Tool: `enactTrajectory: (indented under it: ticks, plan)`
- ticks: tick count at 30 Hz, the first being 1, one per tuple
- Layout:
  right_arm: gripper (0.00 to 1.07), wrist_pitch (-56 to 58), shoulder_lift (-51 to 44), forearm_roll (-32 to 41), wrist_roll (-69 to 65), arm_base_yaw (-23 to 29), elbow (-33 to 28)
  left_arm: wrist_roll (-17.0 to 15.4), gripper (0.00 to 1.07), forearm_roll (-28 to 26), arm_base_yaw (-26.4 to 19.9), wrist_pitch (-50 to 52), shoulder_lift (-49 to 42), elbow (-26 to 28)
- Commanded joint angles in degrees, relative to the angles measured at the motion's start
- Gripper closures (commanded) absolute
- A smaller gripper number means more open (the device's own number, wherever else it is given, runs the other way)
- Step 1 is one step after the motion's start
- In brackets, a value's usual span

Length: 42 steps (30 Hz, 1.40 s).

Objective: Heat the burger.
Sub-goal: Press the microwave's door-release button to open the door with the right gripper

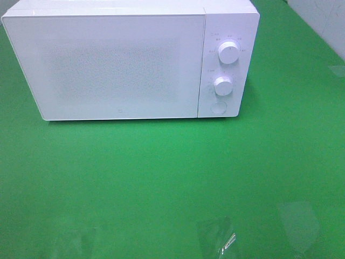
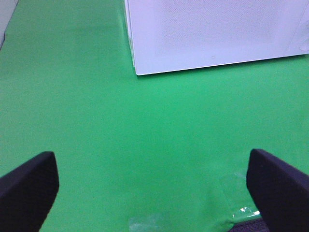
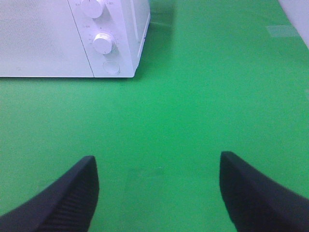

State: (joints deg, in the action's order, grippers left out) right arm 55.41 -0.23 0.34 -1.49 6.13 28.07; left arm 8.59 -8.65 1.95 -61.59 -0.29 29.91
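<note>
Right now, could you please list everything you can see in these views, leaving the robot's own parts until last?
Microwave: one, white, door shut, at the back of the table.
Knobs: two, white, one above the other on the microwave's right panel.
Round button: one, white, below the knobs.
Table cover: one, green, under everything.
Tape patches: a few, clear, on the cover near the front edge.
Burger: none in view.
Left gripper: one, black fingers, open and empty, over bare cover in front of the microwave.
Right gripper: one, black fingers, open and empty, over bare cover near the knob side.
</note>
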Motion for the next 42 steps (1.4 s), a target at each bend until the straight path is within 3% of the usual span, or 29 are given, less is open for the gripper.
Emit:
enactTrajectory:
  ticks: [1,18,42]
  plan:
    - [0.38,-0.4,-1.5,0.2,0.1,-0.2,0.0,-0.2,0.09,-0.2,-0.3,0.3,-0.3,-0.2]
    - [0.38,-1.7,-1.5,0.3,0.1,-0.2,0.9,-0.2,0.09,-0.2,-0.3,0.3,-0.3,-0.2]
    - [0.38,-22.9,12.8,-0.3,0.1,0.0,2.0,-0.2,0.09,-0.2,-0.3,0.3,-0.3,-0.2]
